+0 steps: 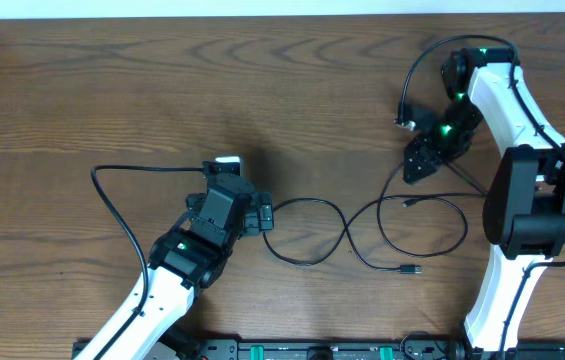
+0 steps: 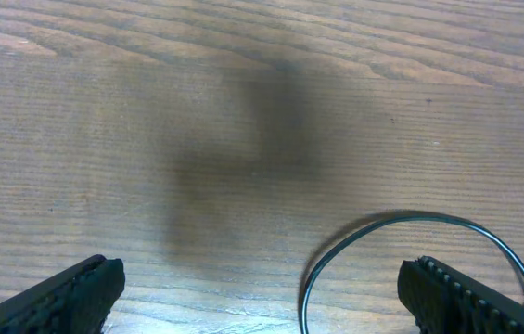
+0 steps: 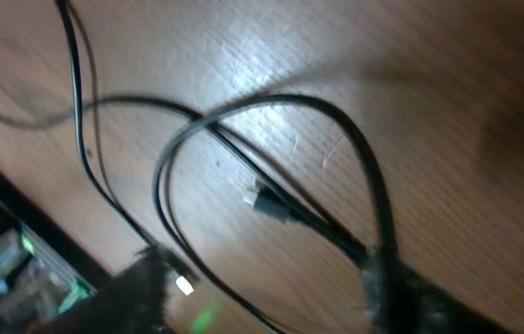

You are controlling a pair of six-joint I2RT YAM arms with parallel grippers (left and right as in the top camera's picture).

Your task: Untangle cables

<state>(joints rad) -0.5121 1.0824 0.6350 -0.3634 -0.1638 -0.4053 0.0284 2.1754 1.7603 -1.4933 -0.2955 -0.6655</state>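
A thin black cable (image 1: 312,258) snakes across the table from my left gripper (image 1: 265,217) to a loop (image 1: 459,235) near the right arm, ending in a small plug (image 1: 414,270). My left gripper (image 2: 262,297) hangs open well above the wood, and an arc of the cable (image 2: 410,218) lies between its fingers. My right gripper (image 1: 417,165) is low over the cable's right end. In the blurred right wrist view its fingers (image 3: 141,288) stand apart, with black cable strands (image 3: 271,102) and a plug (image 3: 266,199) between them. One strand runs against the right finger.
A small white piece (image 1: 227,160) lies just beyond the left wrist. A thin black wire (image 1: 97,180) arcs out to the left of the left arm. The right arm's own wires (image 1: 417,60) loop at the back right. A rail (image 1: 312,350) lines the front edge.
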